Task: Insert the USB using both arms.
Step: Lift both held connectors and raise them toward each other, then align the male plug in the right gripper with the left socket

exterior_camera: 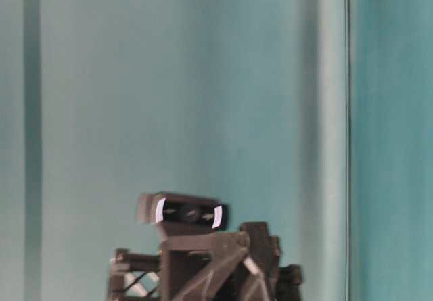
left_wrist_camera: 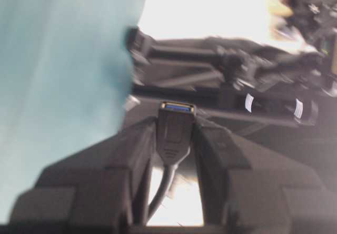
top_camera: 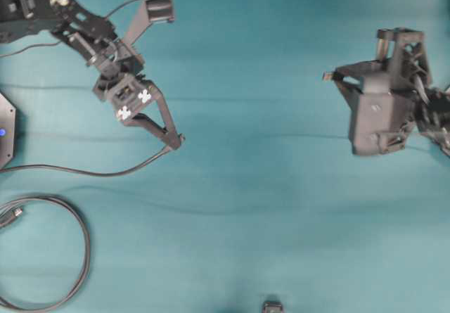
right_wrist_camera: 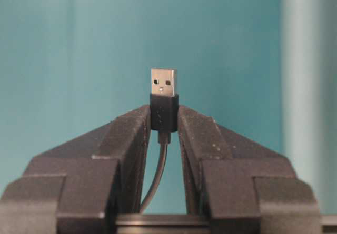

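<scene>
Overhead: left gripper point(top_camera: 177, 141) and right gripper point(top_camera: 330, 78) are well apart above the teal counter point(top_camera: 246, 207), tips turned toward each other; coiled black cable point(top_camera: 67, 257) lies unused
Table-level: only a camera block point(exterior_camera: 183, 213) and dark arm parts show; no grasp visible
Left wrist: fingers point(left_wrist_camera: 131, 150) clamp the black socket point(left_wrist_camera: 175, 129), opening outward to receive
Right wrist: fingers point(right_wrist_camera: 126, 139) pinch the USB point(right_wrist_camera: 164, 82) by its collar, leaving the silver plug exposed for insertion
</scene>
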`<action>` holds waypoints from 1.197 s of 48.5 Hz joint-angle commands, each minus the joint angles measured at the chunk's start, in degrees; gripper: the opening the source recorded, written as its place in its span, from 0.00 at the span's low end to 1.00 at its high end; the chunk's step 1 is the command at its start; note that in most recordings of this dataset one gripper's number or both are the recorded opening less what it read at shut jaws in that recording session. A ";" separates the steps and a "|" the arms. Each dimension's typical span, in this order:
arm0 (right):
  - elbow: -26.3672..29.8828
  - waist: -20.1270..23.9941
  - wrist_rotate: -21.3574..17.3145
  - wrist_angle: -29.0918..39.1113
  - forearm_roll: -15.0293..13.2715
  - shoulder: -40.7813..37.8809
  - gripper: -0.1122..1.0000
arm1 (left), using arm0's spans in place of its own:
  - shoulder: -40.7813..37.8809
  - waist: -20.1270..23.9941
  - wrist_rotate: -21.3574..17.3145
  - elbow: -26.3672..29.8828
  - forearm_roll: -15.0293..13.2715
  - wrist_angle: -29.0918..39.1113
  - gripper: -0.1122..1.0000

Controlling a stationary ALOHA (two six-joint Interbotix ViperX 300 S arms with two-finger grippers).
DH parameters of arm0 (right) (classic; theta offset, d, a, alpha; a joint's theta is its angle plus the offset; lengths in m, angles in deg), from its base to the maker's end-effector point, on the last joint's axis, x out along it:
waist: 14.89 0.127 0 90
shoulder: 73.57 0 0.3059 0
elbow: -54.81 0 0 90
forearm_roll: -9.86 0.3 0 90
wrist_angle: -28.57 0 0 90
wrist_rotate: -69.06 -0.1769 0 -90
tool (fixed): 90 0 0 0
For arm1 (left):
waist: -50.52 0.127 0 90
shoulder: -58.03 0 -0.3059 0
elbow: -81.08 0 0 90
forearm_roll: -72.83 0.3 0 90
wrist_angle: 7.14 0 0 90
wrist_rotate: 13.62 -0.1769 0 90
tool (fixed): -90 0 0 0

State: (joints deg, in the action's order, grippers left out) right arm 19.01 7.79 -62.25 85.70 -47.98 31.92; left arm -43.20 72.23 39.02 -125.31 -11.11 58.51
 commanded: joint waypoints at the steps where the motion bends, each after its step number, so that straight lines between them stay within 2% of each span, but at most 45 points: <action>1: 0.53 4.22 -2.99 5.62 -5.01 -0.70 0.28 | -2.99 0.97 -1.93 2.99 -1.85 4.92 0.36; 4: 0.53 6.94 -5.01 10.02 -5.98 -2.29 0.28 | -5.01 1.23 -2.29 5.01 -1.76 6.86 0.36; 8: 0.70 8.96 -6.15 12.39 -6.06 -4.48 0.28 | -7.29 1.41 -2.90 8.09 -1.85 9.05 0.36; 15: 2.02 9.93 -6.06 11.87 -6.06 -8.26 0.28 | -10.55 1.41 -3.16 12.83 -1.93 11.69 0.36; 27: 5.10 9.93 -5.36 9.40 -7.29 -12.83 0.28 | -14.24 0.62 -2.64 16.70 -1.93 12.48 0.36; 35: 6.77 10.02 -2.02 6.33 -7.65 -14.33 0.28 | -15.38 -0.79 -2.29 17.75 -1.93 12.66 0.36; 48: 9.58 10.02 5.89 5.10 -7.65 -16.26 0.28 | -16.96 -3.69 -1.93 18.54 -1.93 14.06 0.36; 58: 11.07 10.20 8.70 5.19 -7.82 -17.40 0.28 | -18.54 -4.22 -1.14 20.74 -1.93 14.06 0.36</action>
State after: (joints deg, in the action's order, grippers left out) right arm 28.15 17.72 -53.90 90.62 -55.09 14.35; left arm -62.10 68.01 37.27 -106.68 -12.34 72.13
